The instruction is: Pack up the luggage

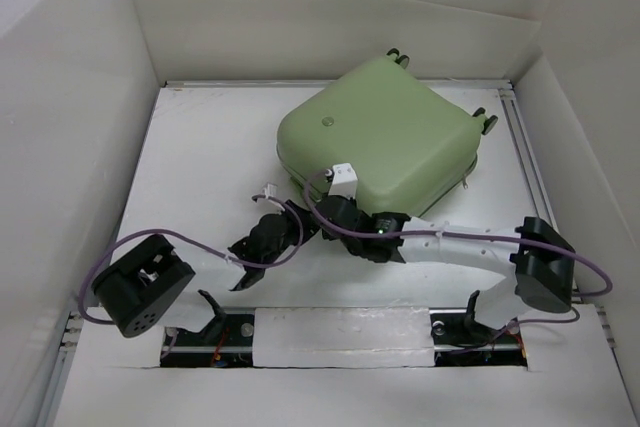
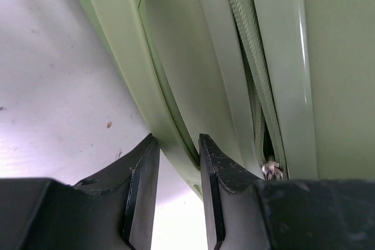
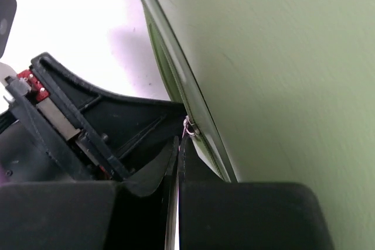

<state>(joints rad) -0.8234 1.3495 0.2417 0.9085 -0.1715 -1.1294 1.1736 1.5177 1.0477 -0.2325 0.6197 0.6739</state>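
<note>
Fingertips of the left gripper (image 2: 176,144) fill the bottom of the left wrist view, parted only as wide as the pale green handle between them. Both tips sit against that handle, so this claw is pinching the carry handle of the luggage (image 1: 385,137). Zipper track (image 2: 246,39) runs along the seam just right of the held handle, with a small metal zipper pull (image 2: 270,169) at its lower end. Right gripper (image 3: 179,141): fingers pressed together, no gap to speak of. The metal pull sits right at their tips, but I cannot tell whether it is caught between them. Case is closed and lies flat on the white counter (image 1: 200,177), toward the far right corner and turned at an angle. One pair of wheels (image 1: 398,55) points at the far edge, and a second pair is near the right edge. Both claws meet at the case's near-left corner, about mid-counter, the right one just beside the left. Left arm reaches in from the near left corner. Right arm comes across from the near right corner, low along the case's near side. Purple cables (image 1: 200,242) loop off both arms.
</note>
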